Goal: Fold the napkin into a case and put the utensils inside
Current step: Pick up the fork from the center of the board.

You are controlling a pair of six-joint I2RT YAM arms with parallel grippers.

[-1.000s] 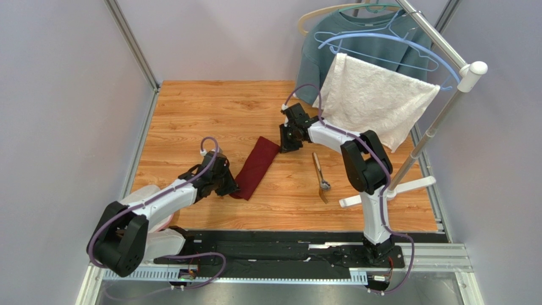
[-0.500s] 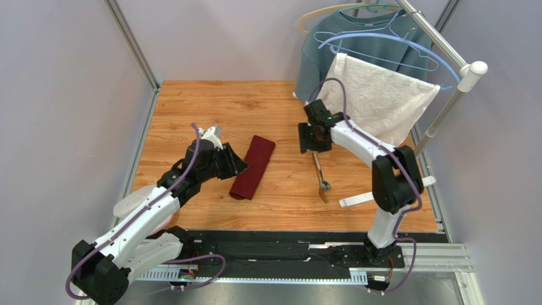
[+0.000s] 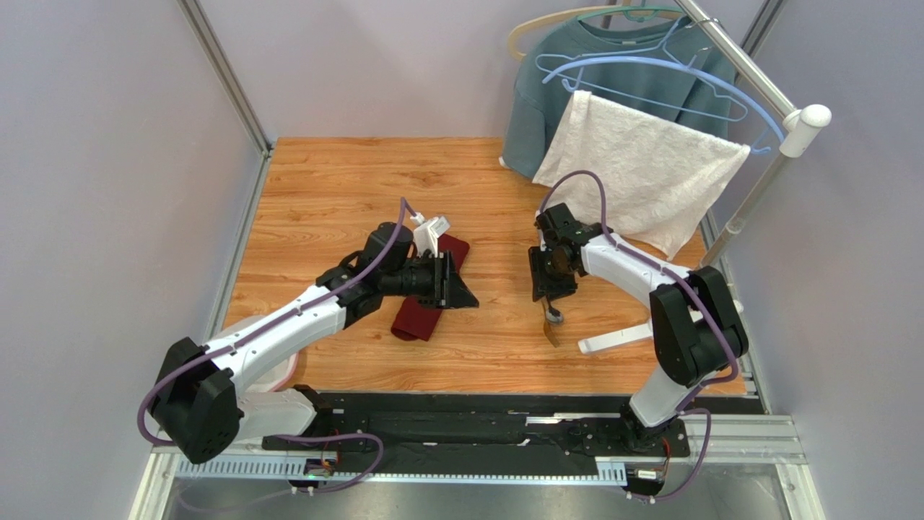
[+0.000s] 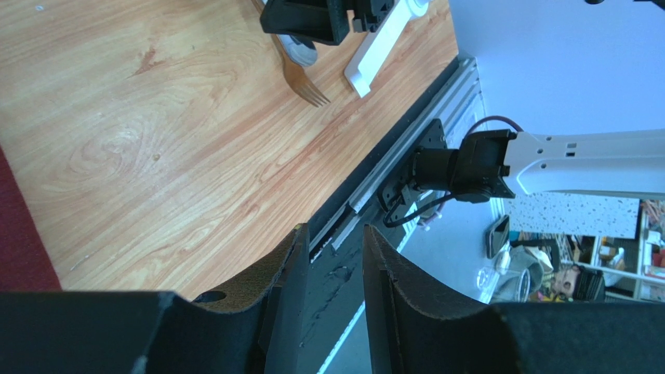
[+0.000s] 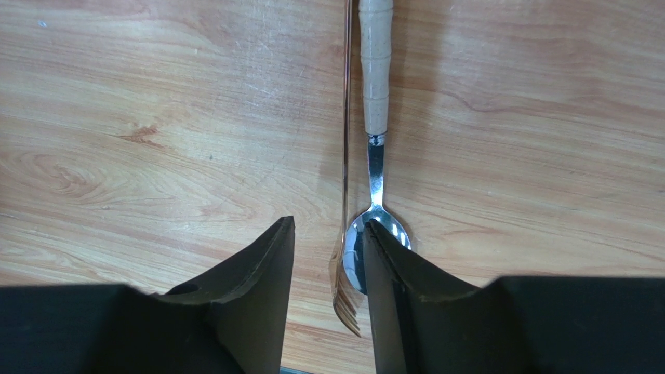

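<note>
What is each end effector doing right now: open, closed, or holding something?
Left end effector: open, holding nothing.
Right end effector: open, empty, above the shiny silver metal spoon and slim golden fork.

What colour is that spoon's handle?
The spoon has a pale beige handle, like light wood; the right wrist view shows it best.

The place is a robotics lab test cell: a wood-grain tabletop [image 3: 325, 184] boxed in by aluminium frame posts [image 3: 222, 70] and plain grey panel walls [image 3: 108, 217], with the left arm [image 3: 282, 330] and right arm [image 3: 618, 263] bolted to a black mounting rail [image 3: 488, 428] at its near edge. Past the table edge, the left wrist view shows cluttered shelves [image 4: 616, 257].
</note>
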